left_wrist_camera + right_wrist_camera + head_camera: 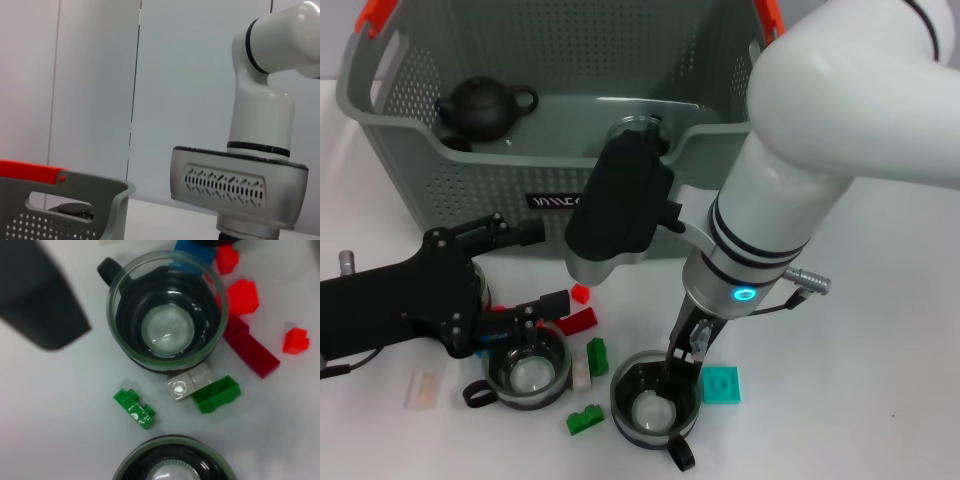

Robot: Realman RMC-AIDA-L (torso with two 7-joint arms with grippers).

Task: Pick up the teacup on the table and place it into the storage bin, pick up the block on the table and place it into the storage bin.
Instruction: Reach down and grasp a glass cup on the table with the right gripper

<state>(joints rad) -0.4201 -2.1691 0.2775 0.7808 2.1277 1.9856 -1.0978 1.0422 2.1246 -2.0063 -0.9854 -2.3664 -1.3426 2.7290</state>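
Two glass teacups with dark bands and black handles stand on the white table, one at the left (pixel 528 372) and one at the right (pixel 655 405). Both show in the right wrist view, the left cup (pixel 167 315) whole and the right cup (pixel 172 467) cut by the edge. Loose blocks lie around them: a small red one (pixel 580 293), dark red (pixel 576 322), green (pixel 597 355), clear (pixel 581 373), another green (pixel 585 418) and teal (pixel 721 384). My left gripper (pixel 535 315) is open, well above the left cup. My right gripper (pixel 686 350) reaches down onto the right cup's rim. The grey storage bin (pixel 410 150) stands behind.
A black teapot (pixel 485 105) sits in the bin, and a glass piece (pixel 638 130) shows partly behind my right wrist. A pale block (pixel 423 390) lies at the front left. The left wrist view shows the bin's orange clip (pixel 30 172) and my right arm (pixel 260 125).
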